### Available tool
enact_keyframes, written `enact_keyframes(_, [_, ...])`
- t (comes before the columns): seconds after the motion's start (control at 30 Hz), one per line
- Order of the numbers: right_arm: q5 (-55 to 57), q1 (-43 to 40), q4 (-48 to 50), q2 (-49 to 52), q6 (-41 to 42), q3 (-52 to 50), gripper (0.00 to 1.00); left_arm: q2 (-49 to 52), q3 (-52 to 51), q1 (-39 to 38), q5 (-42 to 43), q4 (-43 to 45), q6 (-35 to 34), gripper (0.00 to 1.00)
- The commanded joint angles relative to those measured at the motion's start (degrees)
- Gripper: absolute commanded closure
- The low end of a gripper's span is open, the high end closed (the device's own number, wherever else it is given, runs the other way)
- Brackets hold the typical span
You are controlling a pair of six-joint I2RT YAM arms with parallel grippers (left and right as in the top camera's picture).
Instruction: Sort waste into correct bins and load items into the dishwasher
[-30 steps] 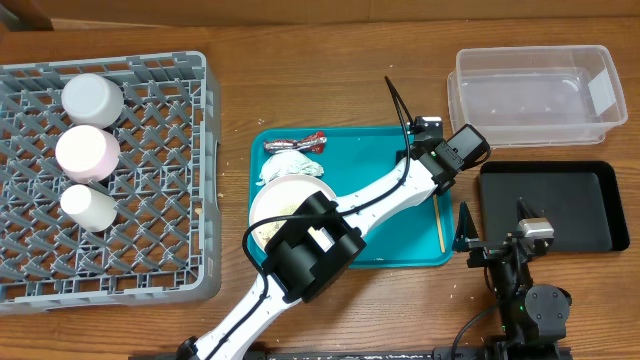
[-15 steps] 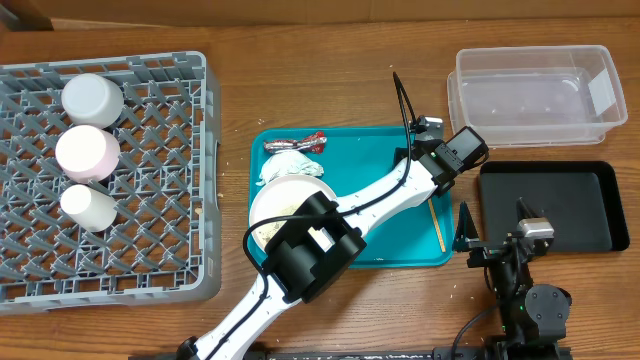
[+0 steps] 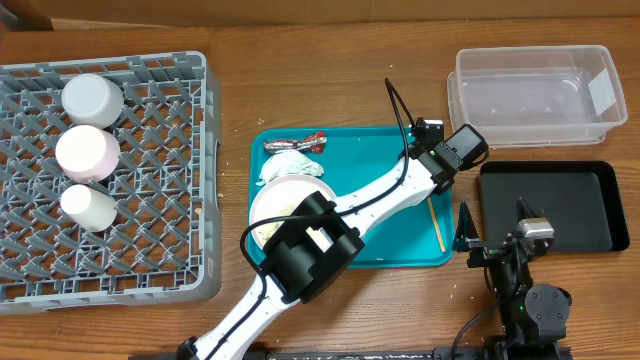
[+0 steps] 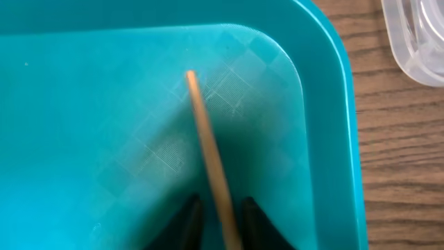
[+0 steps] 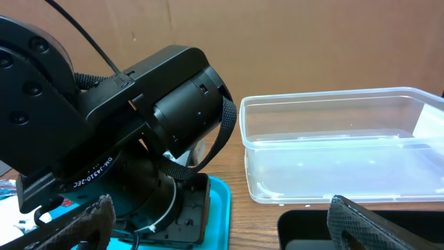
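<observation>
The wooden stick (image 4: 208, 153) lies flat on the teal tray (image 4: 97, 97), close to the tray's right rim and near its far right corner. Seen from overhead, its long axis runs from the robot's side toward the far side. It tilts slightly, with the far end a little further left than the near end. In the left wrist view, its free end points up and to the left, and its other end passes between the fingers of the left gripper (image 4: 218, 203).

Those fingers stand close on either side of the stick with only slivers of teal showing between. Whether they are actually pinching it cannot be told.

Further left on the tray are a red-and-silver wrapper (image 3: 295, 144), a crumpled napkin (image 3: 288, 166) and a white plate (image 3: 282, 196), partly under the left arm.

Beyond the tray's right edge a black tray (image 3: 550, 205) sits on the table (image 3: 330, 80), with a clear tub (image 3: 533, 137) behind it.

The right gripper (image 5: 222, 226) sits beside the black tray with its fingers spread wide and nothing between them.

The grey rack (image 3: 150, 200), far left, holds three upturned cups.
</observation>
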Motion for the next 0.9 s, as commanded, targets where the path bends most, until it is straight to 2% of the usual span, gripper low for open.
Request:
enact_keyframes(0.0, [0.31,-0.22,0.35,-0.63,-0.39,-0.59,0.00,0.72,-0.50,0.68,3.98,-1.49,-1.33,0.86])
enact_keyframes(0.17, [0.31,-0.22,0.35,-0.63,-0.37,-0.59,0.00,0.50,0.92,1.38,3.98,-3.58,-1.31,0.87])
enact_keyframes(0.3, [0.31,-0.22,0.35,-0.63,-0.39,-0.59,0.00,0.50,3.15,2.36,3.98,-6.40,-1.29,0.96])
enact_keyframes(0.47, [0.31,-0.22,0.35,-0.63,-0.39,-0.59,0.00,0.48,9.07,4.13,3.96,-13.66,-1.05,0.96])
enact_keyframes(0.7, [0.31,-0.22,0.35,-0.63,-0.37,-0.59,0.00,0.48,22.18,8.37,3.69,-27.58,7.91,0.96])
enact_keyframes(0.87, [0.31,-0.22,0.35,-0.63,-0.39,-0.59,0.00,0.46,32.50,13.49,0.44,-41.46,13.40,0.96])
